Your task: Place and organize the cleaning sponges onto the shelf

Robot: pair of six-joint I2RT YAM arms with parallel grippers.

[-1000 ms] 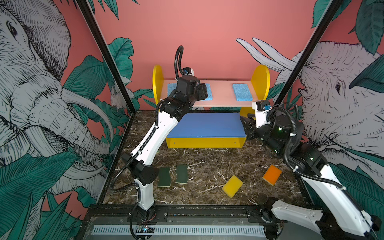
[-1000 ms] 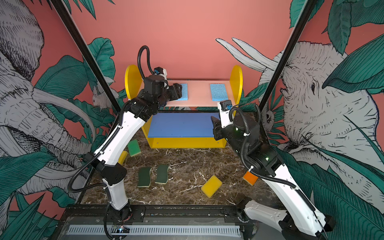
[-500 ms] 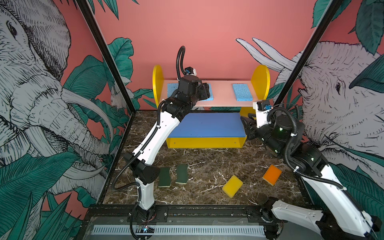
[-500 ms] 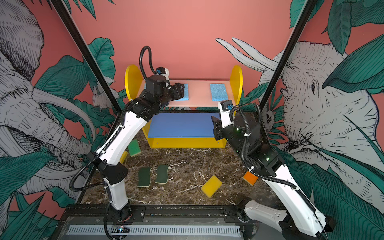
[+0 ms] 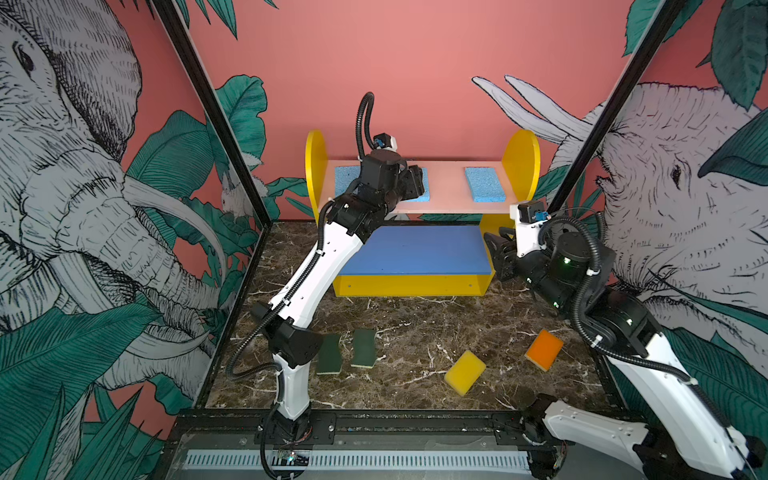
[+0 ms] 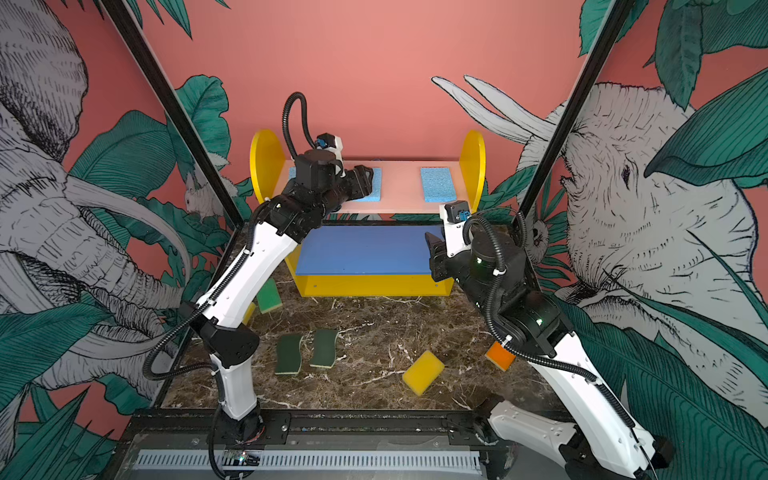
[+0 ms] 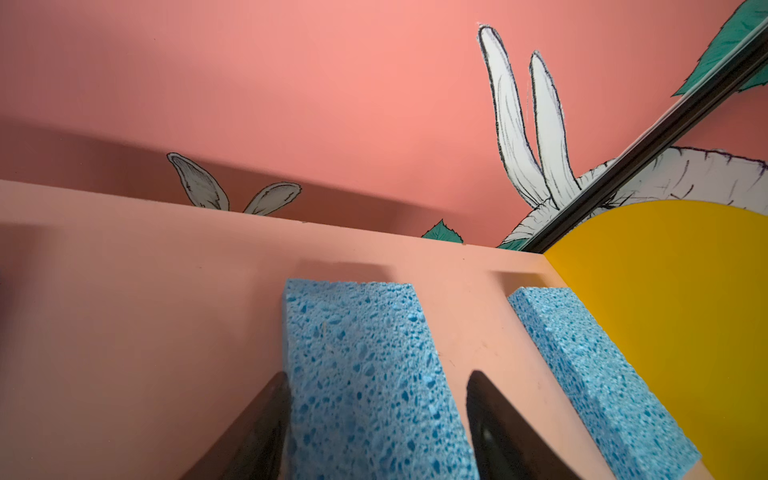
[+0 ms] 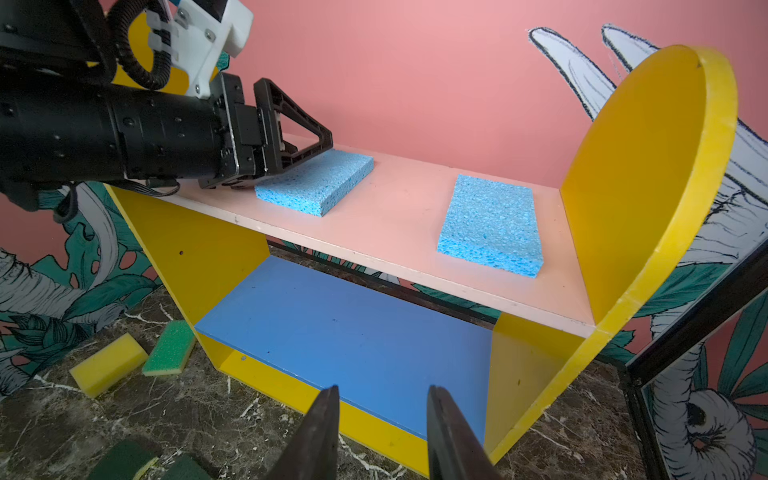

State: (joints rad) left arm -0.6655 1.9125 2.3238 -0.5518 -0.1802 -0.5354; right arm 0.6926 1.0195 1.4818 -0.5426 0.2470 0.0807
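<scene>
The shelf has a pink top board [image 5: 446, 189] and a blue middle board [image 5: 415, 249]. Three light-blue sponges lie flat on the top board: left [image 5: 347, 176], middle [image 8: 320, 178] and right [image 5: 484, 185]. My left gripper [image 7: 376, 376] is open astride the middle sponge [image 7: 357, 353]; one finger touches its edge, the other stands apart. My right gripper [image 8: 382, 388] is open and empty by the shelf's lower right corner. On the floor lie two dark-green wavy sponges [image 5: 330, 354] [image 5: 364, 348], a yellow sponge [image 5: 465, 372] and an orange sponge [image 5: 544, 350].
A bright green sponge [image 8: 170, 347] and a second yellow sponge [image 8: 108, 370] lie on the marble floor left of the shelf, behind the left arm. Printed walls and black frame posts close in both sides. The right arm partly hides the orange sponge [image 6: 498, 357] in the top right view.
My left gripper has edged slightly to the right over the top board. The right arm has hardly moved.
</scene>
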